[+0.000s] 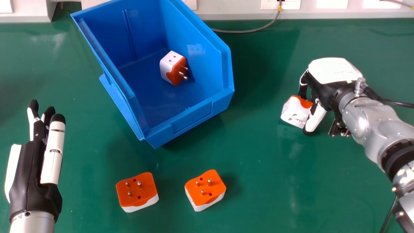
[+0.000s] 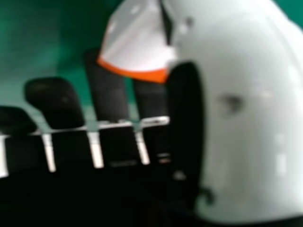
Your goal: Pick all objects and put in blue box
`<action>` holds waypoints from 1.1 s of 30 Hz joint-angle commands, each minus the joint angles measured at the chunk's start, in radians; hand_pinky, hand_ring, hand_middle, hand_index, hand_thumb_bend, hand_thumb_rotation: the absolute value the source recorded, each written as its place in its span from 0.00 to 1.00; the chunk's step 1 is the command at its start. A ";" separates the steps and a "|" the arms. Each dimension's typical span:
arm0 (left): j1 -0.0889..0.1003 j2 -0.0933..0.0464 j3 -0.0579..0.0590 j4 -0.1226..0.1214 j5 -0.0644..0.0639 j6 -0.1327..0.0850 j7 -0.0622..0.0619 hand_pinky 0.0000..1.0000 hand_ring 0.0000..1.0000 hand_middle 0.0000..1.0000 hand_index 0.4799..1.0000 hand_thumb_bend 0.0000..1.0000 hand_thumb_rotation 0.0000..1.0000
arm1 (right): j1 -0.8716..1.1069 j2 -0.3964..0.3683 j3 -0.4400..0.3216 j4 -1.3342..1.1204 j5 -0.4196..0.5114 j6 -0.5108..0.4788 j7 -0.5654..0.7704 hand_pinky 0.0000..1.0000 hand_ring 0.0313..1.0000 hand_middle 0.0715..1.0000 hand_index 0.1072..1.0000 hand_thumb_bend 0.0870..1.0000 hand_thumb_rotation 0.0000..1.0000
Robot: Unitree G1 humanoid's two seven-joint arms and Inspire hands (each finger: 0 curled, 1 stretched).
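My left hand [image 1: 27, 174] rests open at the head view's left edge, fingers straight. At the right, my right hand [image 1: 330, 81] is shut on an orange-and-white plug adapter [image 1: 295, 112], pinched between thumb and fingers. In the right hand view the adapter [image 2: 137, 45] lies between the thumb and fingertips of the right hand [image 2: 241, 123]. Inside the blue box [image 1: 190, 121] lies another adapter [image 1: 173, 68], its pins sideways. Two more stand pins up on the table before the box: one adapter [image 1: 137, 191] left, another adapter [image 1: 205, 189] nearer the middle.
The green table [image 1: 258, 174] spreads around the box and adapters. A grey cable [image 1: 249, 31] curves behind the box, from white sockets [image 1: 280, 4] along the back edge. A black cable [image 1: 397, 103] runs beside my right wrist.
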 commanded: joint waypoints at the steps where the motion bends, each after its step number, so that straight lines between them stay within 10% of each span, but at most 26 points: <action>1: -0.010 0.000 -0.001 -0.016 0.008 -0.008 0.006 0.98 0.99 1.00 0.98 0.21 0.91 | -0.014 -0.005 -0.020 -0.018 0.022 0.011 0.012 0.08 0.11 0.15 0.41 0.44 0.13; 33: -0.067 0.012 -0.004 0.039 0.033 0.016 0.020 0.97 0.99 1.00 0.98 0.23 0.92 | 0.260 -0.168 -0.229 -0.664 0.122 0.043 0.142 0.03 0.05 0.07 0.41 0.43 0.14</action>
